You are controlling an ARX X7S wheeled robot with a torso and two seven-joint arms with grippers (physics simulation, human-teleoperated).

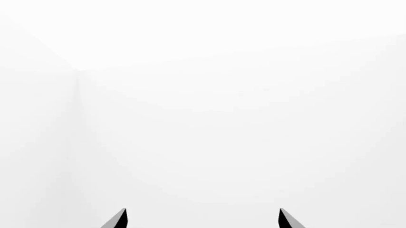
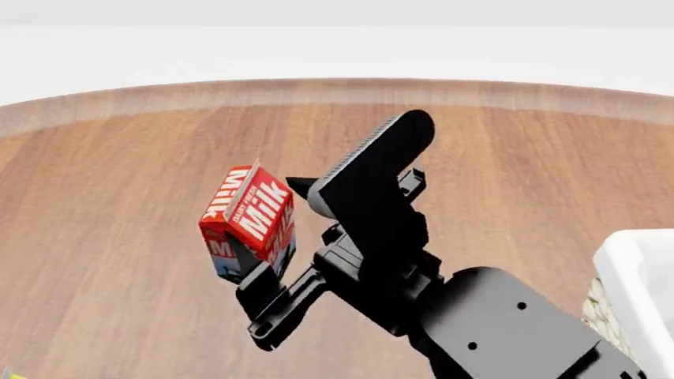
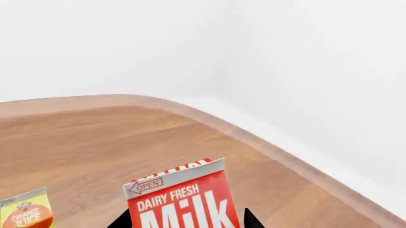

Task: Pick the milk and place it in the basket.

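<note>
The milk (image 2: 251, 221) is a red carton with white "Milk" lettering, held tilted in the air above the wooden table (image 2: 126, 158). My right gripper (image 2: 276, 237) is shut on it, one finger on each side. In the right wrist view the milk (image 3: 180, 199) fills the space between the two dark fingertips of the right gripper (image 3: 187, 221). The basket (image 2: 630, 264) shows only as a white cloth rim and a bit of wicker at the right edge of the head view. My left gripper (image 1: 203, 213) is open, faces a blank white wall and holds nothing.
An orange juice carton (image 3: 25, 211) stands on the table beside the milk in the right wrist view. The table's curved far edge (image 2: 337, 87) meets a white floor and wall. My right arm (image 2: 495, 324) covers the lower middle of the head view.
</note>
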